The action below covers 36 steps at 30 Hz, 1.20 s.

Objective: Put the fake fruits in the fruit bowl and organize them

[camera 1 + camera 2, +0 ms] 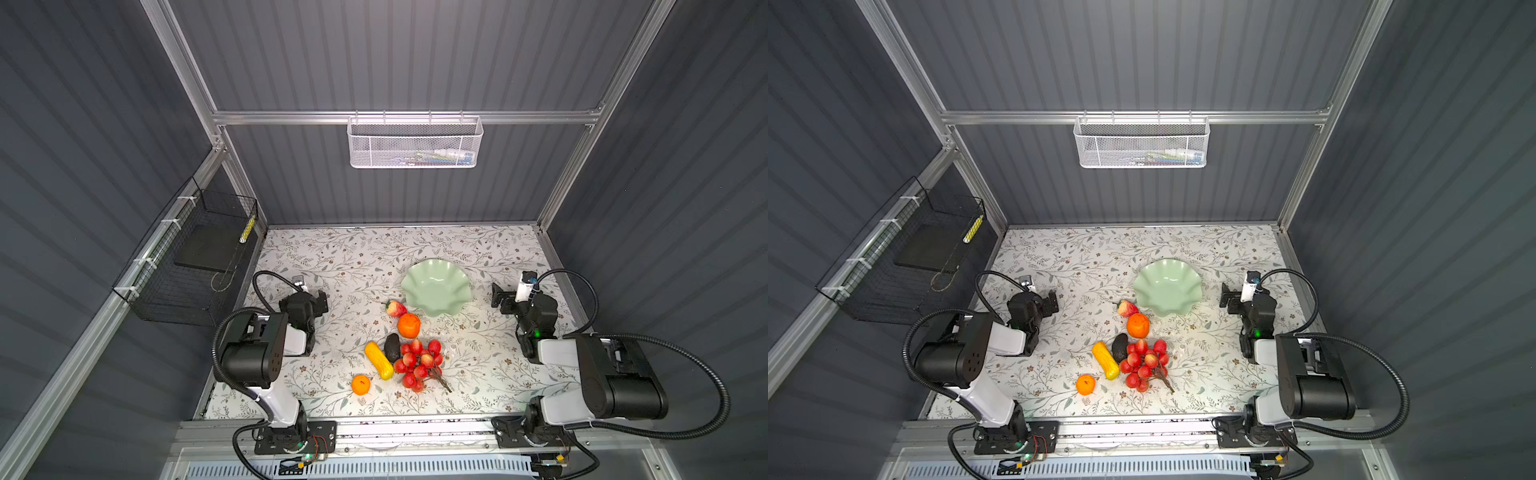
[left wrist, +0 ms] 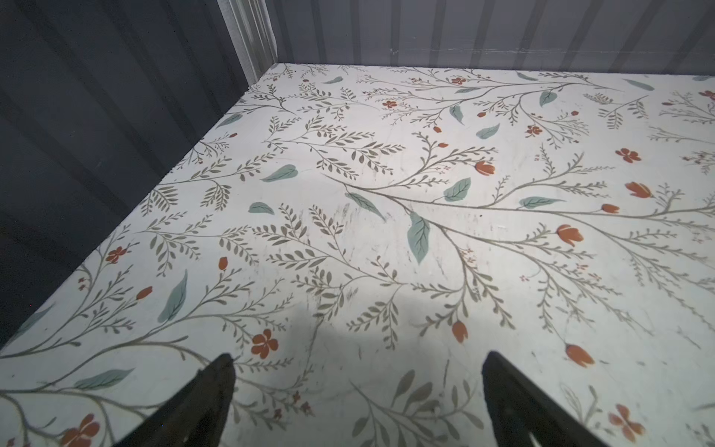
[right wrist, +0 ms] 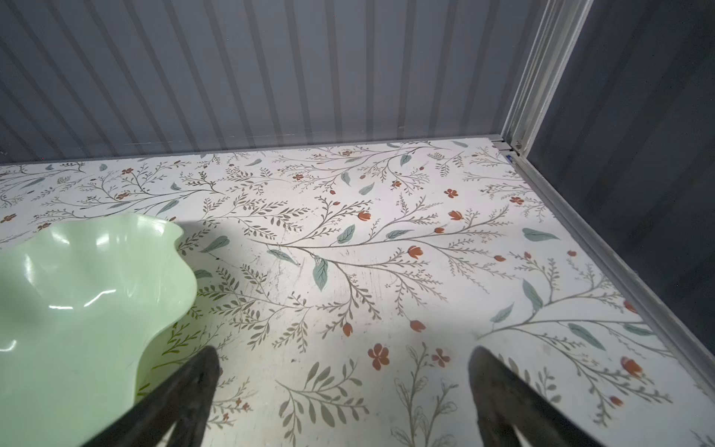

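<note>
The bowl (image 1: 435,286) sits on the desk (image 1: 332,257). The fruits lie outside it at its 7 o'clock: strawberry (image 1: 395,308) and big orange (image 1: 409,325) nearest, then avocado (image 1: 392,347), corn (image 1: 378,360), berries (image 1: 417,363) and small orange (image 1: 360,385). The left hand (image 2: 360,358) and right hand (image 3: 344,350) both gape wide, holding nothing. The right wrist view cuts off most of the bowl. What lies in the white basket (image 1: 415,143) is too blurred to name.

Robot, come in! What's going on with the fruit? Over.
Left gripper open, empty. Right gripper open, empty. Fruit bowl empty, fruits all on table. Nothing blocking.
</note>
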Motion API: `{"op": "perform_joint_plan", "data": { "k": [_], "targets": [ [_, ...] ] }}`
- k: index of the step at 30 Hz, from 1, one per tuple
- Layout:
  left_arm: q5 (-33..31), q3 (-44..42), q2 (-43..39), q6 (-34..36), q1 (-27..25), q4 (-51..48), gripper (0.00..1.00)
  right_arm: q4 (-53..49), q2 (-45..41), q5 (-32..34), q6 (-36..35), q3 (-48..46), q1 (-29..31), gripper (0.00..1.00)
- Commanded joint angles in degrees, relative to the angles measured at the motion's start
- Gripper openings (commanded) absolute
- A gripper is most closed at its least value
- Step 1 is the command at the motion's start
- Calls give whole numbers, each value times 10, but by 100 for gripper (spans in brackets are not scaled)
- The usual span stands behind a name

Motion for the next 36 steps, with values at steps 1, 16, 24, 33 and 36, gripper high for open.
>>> {"op": "perform_joint_plan", "data": {
  "k": [1, 16, 24, 33, 36],
  "targets": [
    [6, 9, 1, -1, -1, 14, 100, 0, -3, -1, -6, 7, -1, 99],
    [6, 9, 1, -1, -1, 14, 100, -28, -1, 41, 15, 22, -3, 99],
    [22, 16, 2, 7, -1, 4, 100, -26, -1, 41, 15, 22, -4, 99],
    [22, 17, 3, 7, -1, 2, 100, -27, -1, 42, 14, 22, -4, 99],
    [22, 16, 2, 7, -1, 3, 100, -19, -4, 52, 17, 18, -3, 99]
  ]
}}
